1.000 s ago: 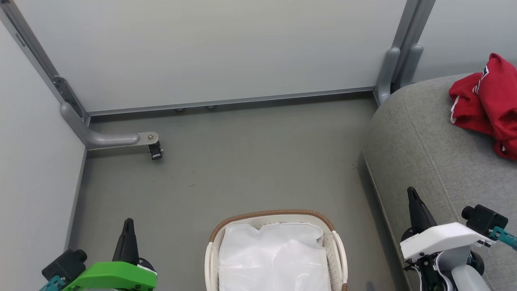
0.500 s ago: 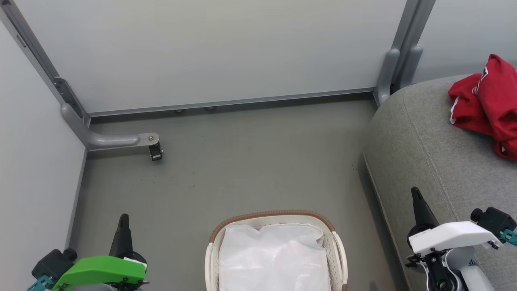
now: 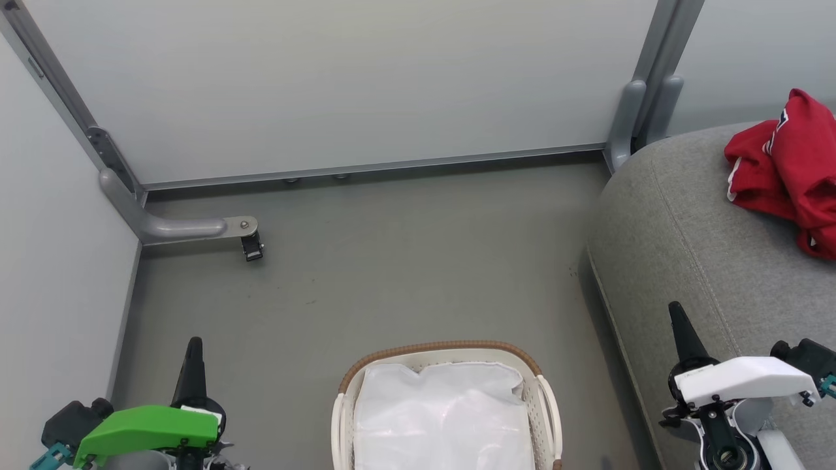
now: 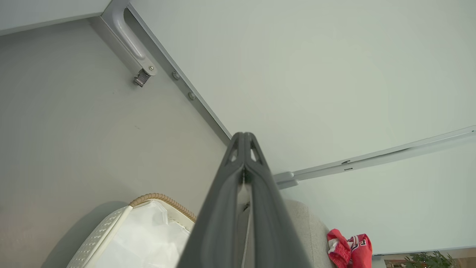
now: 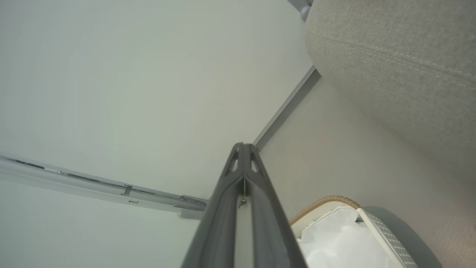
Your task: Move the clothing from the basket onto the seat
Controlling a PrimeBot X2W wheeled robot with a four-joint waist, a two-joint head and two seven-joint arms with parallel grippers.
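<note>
Holding both arms low, one on each side of the basket (image 3: 444,346). My left fingers (image 3: 194,356) are pressed flat together into one dark blade at the lower left of the head view, closed on themselves, tip pointing toward the back wall panel (image 3: 339,85). A green wrist cover (image 3: 147,424) sits behind them. My right fingers (image 3: 679,329) are the same at the lower right: pads meeting along a thin seam, white wrist cover (image 3: 744,380) behind, tip lying over the near edge of the seat (image 3: 686,248) in the head view. Both wrist views show the pairs closed right to the tip.

Clothing (image 3: 793,170): crumpled red bundle with white trim, lying on top of the seat at the far right, partly cut by the frame edge, well apart from both pairs of fingers. Left wrist view catches white lettering on it. Seat is light grey fabric with a rounded edge and a stitched seam, right of the basket with a strip of floor between.

Basket sits on the floor at bottom centre: brown woven rim, cream perforated sides, white liner (image 3: 444,418) crumpled across its inside. Grey metal foot (image 3: 189,227) with a small black fitting juts from the left wall corner, well apart from the basket. Bit of green plant (image 4: 427,258) at the left wrist view's bottom right corner.
</note>
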